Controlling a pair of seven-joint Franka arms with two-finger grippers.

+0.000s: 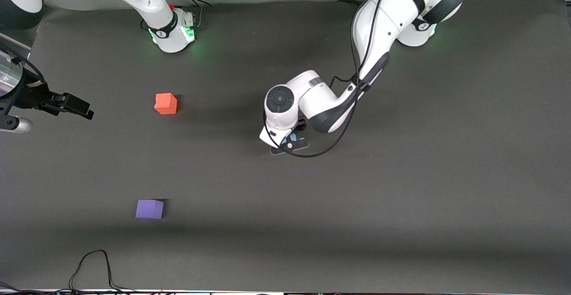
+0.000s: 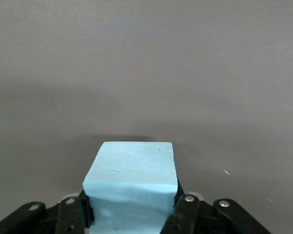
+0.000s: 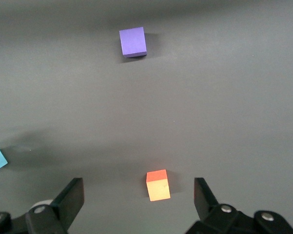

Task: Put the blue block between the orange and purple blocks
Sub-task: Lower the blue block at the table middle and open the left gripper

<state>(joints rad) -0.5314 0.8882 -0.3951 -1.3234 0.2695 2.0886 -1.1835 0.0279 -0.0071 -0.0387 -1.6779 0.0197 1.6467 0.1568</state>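
Observation:
My left gripper point(image 1: 290, 144) is shut on the blue block point(image 2: 130, 180), a light sky-blue cube, low at the middle of the mat. Its black fingers point(image 2: 185, 214) press into the cube's two sides, and the wrist hides most of it in the front view. The orange block point(image 1: 166, 103) sits toward the right arm's end. The purple block point(image 1: 149, 209) lies nearer the front camera than the orange one, with bare mat between them. My right gripper point(image 3: 139, 192) hangs open high over the orange block point(image 3: 157, 185), seen in the front view; the purple block point(image 3: 133, 41) also shows there.
A dark grey mat point(image 1: 401, 197) covers the table. My right gripper point(image 1: 67, 104) juts in over the mat's edge at the right arm's end. A black cable point(image 1: 96, 266) loops by the edge nearest the front camera. The left arm's cable point(image 1: 330, 145) hangs beside its wrist.

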